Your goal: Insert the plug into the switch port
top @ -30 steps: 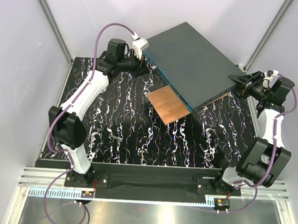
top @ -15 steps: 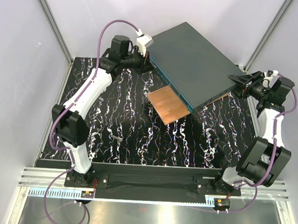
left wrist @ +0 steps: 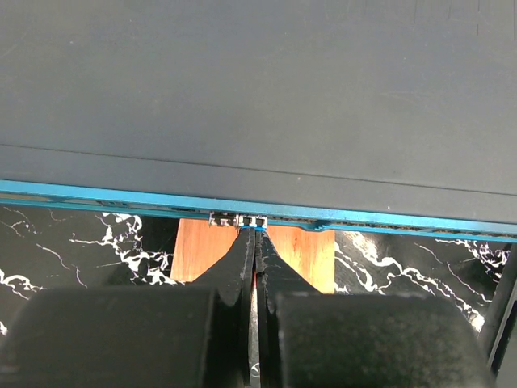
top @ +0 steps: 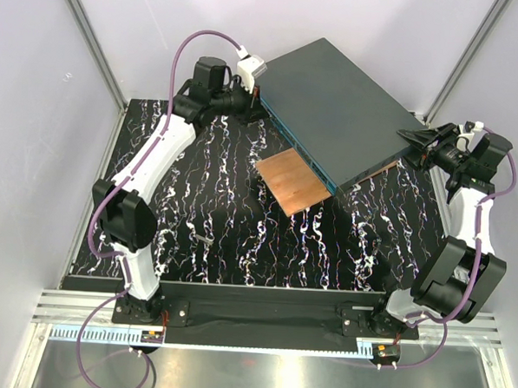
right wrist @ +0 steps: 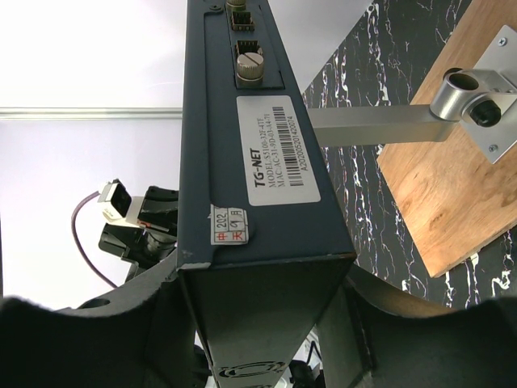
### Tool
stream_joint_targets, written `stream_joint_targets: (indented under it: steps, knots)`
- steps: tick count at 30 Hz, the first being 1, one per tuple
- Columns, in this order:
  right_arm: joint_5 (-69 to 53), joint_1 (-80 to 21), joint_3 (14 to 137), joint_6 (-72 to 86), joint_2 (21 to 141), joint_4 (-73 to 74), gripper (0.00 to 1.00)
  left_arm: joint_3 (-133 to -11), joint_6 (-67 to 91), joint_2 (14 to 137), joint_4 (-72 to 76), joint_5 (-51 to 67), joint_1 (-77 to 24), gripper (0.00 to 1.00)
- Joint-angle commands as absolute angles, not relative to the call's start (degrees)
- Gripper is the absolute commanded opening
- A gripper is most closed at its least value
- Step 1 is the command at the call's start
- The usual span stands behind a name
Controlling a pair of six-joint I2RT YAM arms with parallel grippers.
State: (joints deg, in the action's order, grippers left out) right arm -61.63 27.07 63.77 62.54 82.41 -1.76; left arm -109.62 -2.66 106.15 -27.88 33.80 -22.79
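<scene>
Left gripper (left wrist: 256, 236) fingers pressed together, can't tell if anything's pinched. Switch port (left wrist: 250, 220) sits right at its tips, on the teal face (left wrist: 97, 194). Right gripper (right wrist: 266, 315) clamped on the dark-grey box (right wrist: 214, 121) end.

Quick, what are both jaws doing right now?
Left gripper: shut, tips at the teal port row; any hold cannot be told.
Right gripper: closed on the switch box.

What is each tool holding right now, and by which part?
The right tool clamps the switch box by one end corner. The left tool is shut at the teal face; a pinched plug cannot be told.
</scene>
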Motion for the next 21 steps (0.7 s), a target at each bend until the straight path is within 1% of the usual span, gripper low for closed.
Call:
stream_joint_targets:
  steps: [1, 6, 10, 21]
  knots:
    - [-59.5, 24.3, 66.3, 58.1, 83.8, -3.7, 0.00, -112.1, -2.0, 108.5, -21.4, 33.0, -24.3, 0.00]
    - [-59.5, 24.4, 66.4, 58.1, 84.0, -3.8, 0.00, -111.3, -3.2, 107.7, -22.0, 32.9, -24.2, 0.00]
    - [-59.6, 24.3, 66.6, 58.1, 84.1, -3.8, 0.00, -108.3, -4.5, 105.1, -21.3, 31.5, -23.9, 0.00]
    - [-59.5, 24.3, 66.9, 58.1, 83.9, -3.5, 0.00, -106.9, -2.8, 106.5, -19.1, 31.9, -24.0, 0.00]
